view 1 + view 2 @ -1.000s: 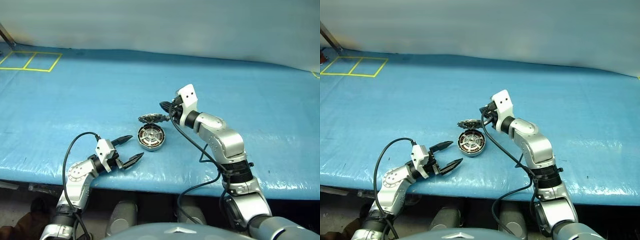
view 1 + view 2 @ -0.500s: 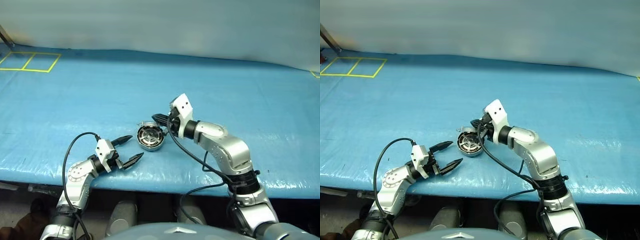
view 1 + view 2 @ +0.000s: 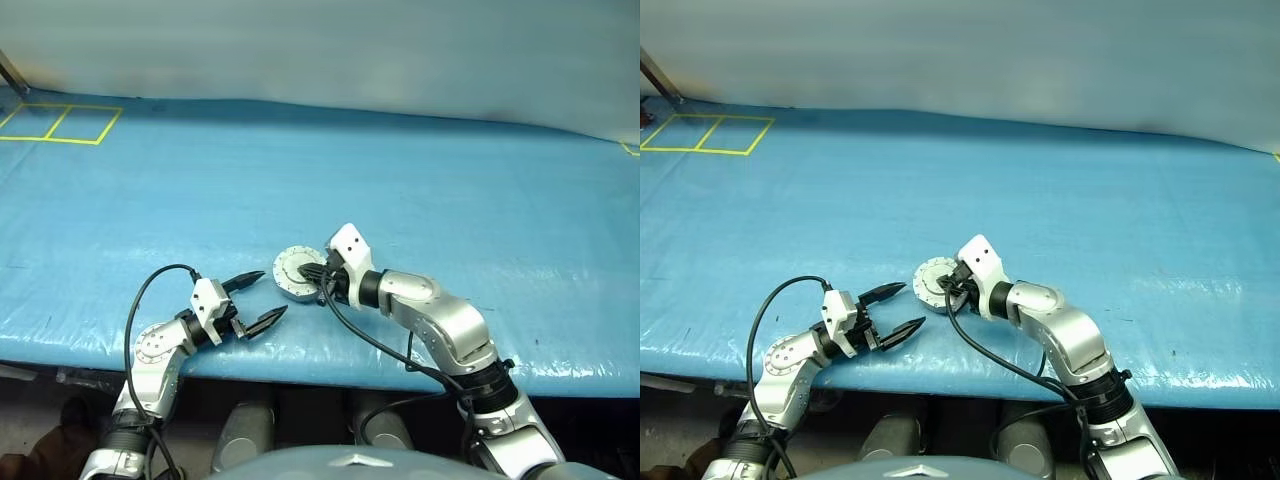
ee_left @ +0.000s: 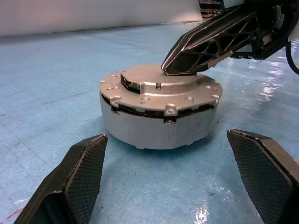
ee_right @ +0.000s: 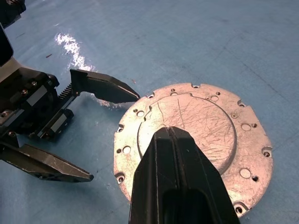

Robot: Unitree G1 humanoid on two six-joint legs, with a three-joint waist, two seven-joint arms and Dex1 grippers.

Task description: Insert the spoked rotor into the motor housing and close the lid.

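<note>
Right wrist view, right gripper (image 5: 180, 140) (closed) atop lid (image 5: 210, 121)

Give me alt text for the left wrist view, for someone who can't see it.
A round grey motor housing sits on the blue table cover with its lid down on top. The right claw, shut, presses its tips on the lid, while the left claw's open fingers flank the housing without touching it.
</note>
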